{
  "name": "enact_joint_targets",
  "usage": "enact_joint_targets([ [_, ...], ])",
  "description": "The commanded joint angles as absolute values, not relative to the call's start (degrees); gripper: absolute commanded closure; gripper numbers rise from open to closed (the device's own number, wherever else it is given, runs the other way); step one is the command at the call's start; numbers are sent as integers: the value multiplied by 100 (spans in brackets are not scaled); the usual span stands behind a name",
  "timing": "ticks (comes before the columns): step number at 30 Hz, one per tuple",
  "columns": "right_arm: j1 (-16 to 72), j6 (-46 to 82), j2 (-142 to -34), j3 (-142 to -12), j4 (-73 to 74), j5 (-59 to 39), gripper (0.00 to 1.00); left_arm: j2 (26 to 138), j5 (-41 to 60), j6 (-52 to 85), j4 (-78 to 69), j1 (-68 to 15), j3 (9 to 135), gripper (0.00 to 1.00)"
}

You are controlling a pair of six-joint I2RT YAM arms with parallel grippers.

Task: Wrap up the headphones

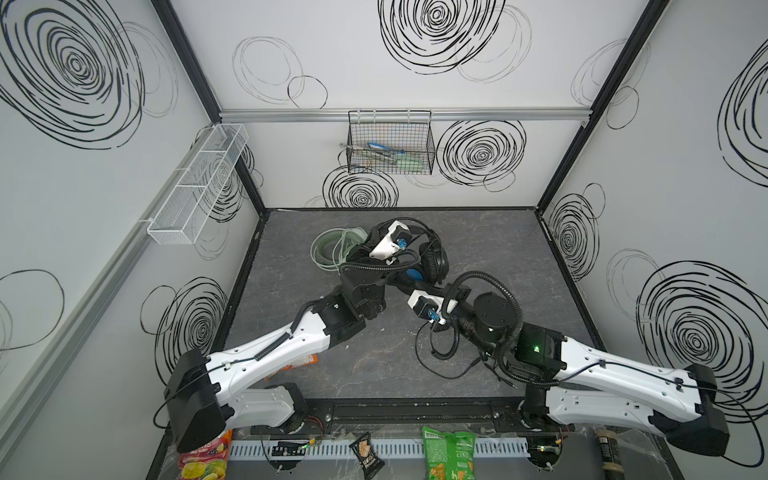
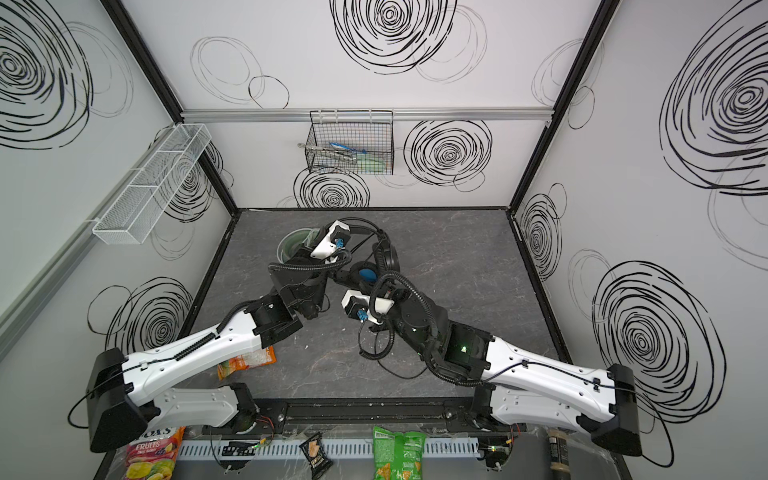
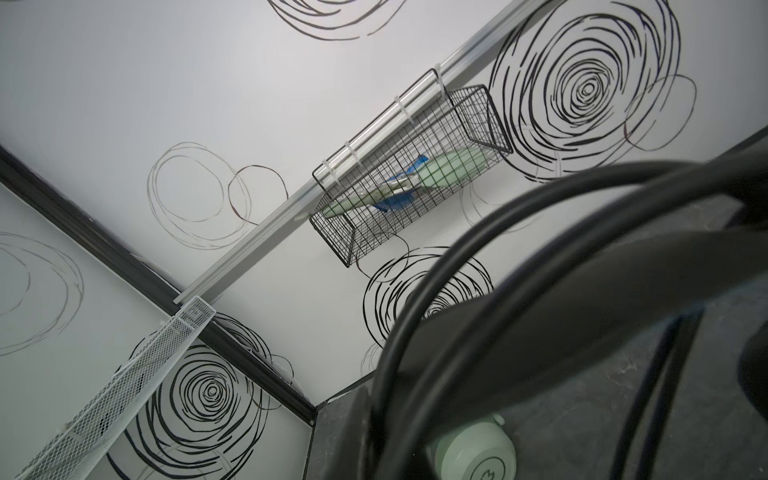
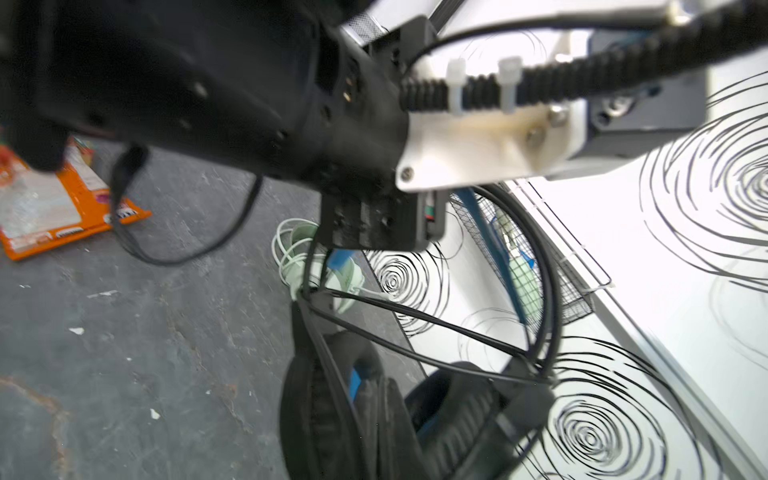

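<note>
Swirl-patterned white walls enclose a dark marbled counter. 2 headsets sit near its far edge. The mint-green headset, nearer the far-left corner, looks finished, its pale cable coiled. The black headset has a few strands across its band, and 1 black cable trails loose toward the front. The left tool and right tool are pinched narrow beside it. I cannot tell what either grips.
</note>
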State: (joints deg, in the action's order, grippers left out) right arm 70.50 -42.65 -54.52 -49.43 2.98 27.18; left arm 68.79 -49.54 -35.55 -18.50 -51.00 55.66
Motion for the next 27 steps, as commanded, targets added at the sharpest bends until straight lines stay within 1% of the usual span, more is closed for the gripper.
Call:
enact_joint_targets([
  [1, 7048, -4682, -5195, -5225, 277, 3179, 90, 6492, -4739, -3003, -981, -5102, 5597, 100],
  [5, 6952, -4920, -5176, -5057, 428, 3336, 89, 6183, -4869, -2713, -291, -5227, 5483, 100],
  [9, 6752, -4913, -5274, -5001, 549, 3305, 89, 5871, -4723, -2394, 481, -5283, 5555, 100],
  [12, 6526, -4813, -5299, -4973, 773, 3217, 89, 5721, -4308, -2052, 1242, -5285, 5783, 100],
  [18, 5837, -4289, -5221, -5117, 727, 2451, 89, 5203, -3402, -1545, 2228, -5305, 5801, 100],
  [23, 5696, -4185, -5269, -5118, 817, 2271, 88, 4766, -2745, -1233, 2603, -5248, 5749, 100],
  [27, 5665, -4099, -5326, -5044, 942, 2205, 88, 4465, -2212, -947, 2599, -5139, 5756, 100],
])
